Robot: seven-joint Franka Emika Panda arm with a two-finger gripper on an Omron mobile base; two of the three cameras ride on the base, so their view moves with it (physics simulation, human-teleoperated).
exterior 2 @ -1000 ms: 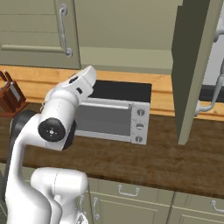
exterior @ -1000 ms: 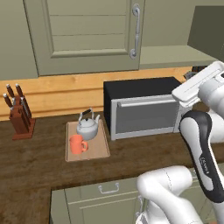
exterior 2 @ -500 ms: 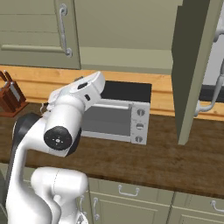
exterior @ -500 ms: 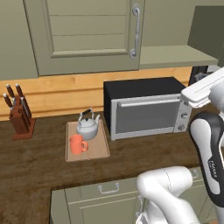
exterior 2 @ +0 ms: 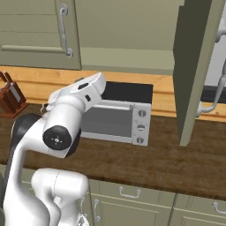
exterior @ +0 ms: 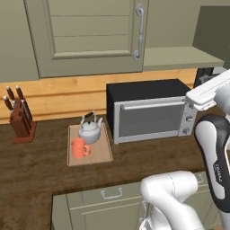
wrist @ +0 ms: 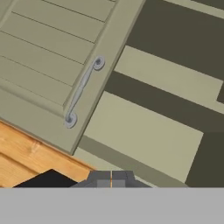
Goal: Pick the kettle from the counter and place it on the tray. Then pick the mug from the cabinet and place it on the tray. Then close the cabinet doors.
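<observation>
In the left base view, a knife block [exterior: 19, 117] stands at the 9 o'clock edge of the counter [exterior: 40, 173], against the pale wood backsplash. Toward the middle, at about 7 o'clock of the picture's centre, the tray [exterior: 106, 150] lies flat on the counter. The kettle [exterior: 90, 130] sits on the tray's far half and the orange mug [exterior: 80, 148] on its near half, just beside the kettle at its 7 o'clock; whether they touch is hard to tell. Just beside the tray at its 3 o'clock stands a black and silver toaster oven [exterior: 150, 114]. Above all this hangs the cabinet [exterior: 179, 56]: its left door [exterior: 90, 36] is shut flat, with a curved silver handle [exterior: 139, 31] near its right edge, and at 2 o'clock the bare shelf lies open. The arm's white upper link crosses the 3 o'clock edge.

In the right base view, the shut left door [exterior 2: 35, 31] is at 11 o'clock, the toaster oven [exterior 2: 117, 119] is in the middle behind the arm, and the right door [exterior 2: 194, 66] stands swung out toward the camera at 2 o'clock, edge-on.

In the hand view, the gripper [wrist: 111, 178] shows at 6 o'clock with its two dark tips pressed together, closed on nothing. It looks at the left door's handle [wrist: 83, 89] at 10 o'clock and the open cabinet's pale shelf [wrist: 148, 140] from the centre to 3 o'clock.
</observation>
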